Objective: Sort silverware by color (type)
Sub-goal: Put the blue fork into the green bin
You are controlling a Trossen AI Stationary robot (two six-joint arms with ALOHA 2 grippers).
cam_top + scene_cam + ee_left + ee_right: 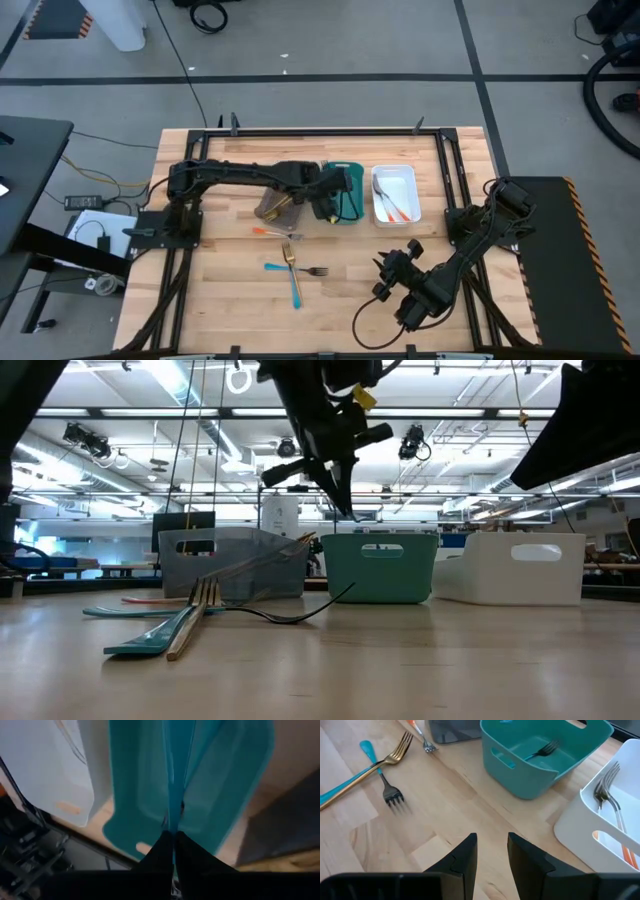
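My left gripper (pixel 332 205) hangs over the teal tray (pixel 350 212), shut on a slim blue-handled piece of silverware (pixel 173 780). A dark fork (pixel 542 750) lies inside the teal tray. The grey tray (pixel 272 208) holds gold pieces, which lean on its rim. The white tray (pixel 398 180) holds orange-handled pieces (pixel 396 207). On the table lie a gold fork (pixel 288 254), a blue-handled dark fork (pixel 303 270), another blue-handled piece (pixel 295 290) and an orange-handled piece (pixel 270 232). My right gripper (pixel 491 842) hovers open over bare table at the near right. My left gripper pinches the blue-handled piece between its two fingertips (pixel 162 845), at one end of it. The blue handle (pixel 173 815) runs on past the fingertips, in line with them. The fingers slant down from the table's left. The piece is lifted clear above the teal tray.
The three trays stand side by side at the far middle of the wooden table (pixel 230 300). The loose silverware lies in front of them, left of my right gripper (pixel 388 260). Black frame rails run along the table's edges.
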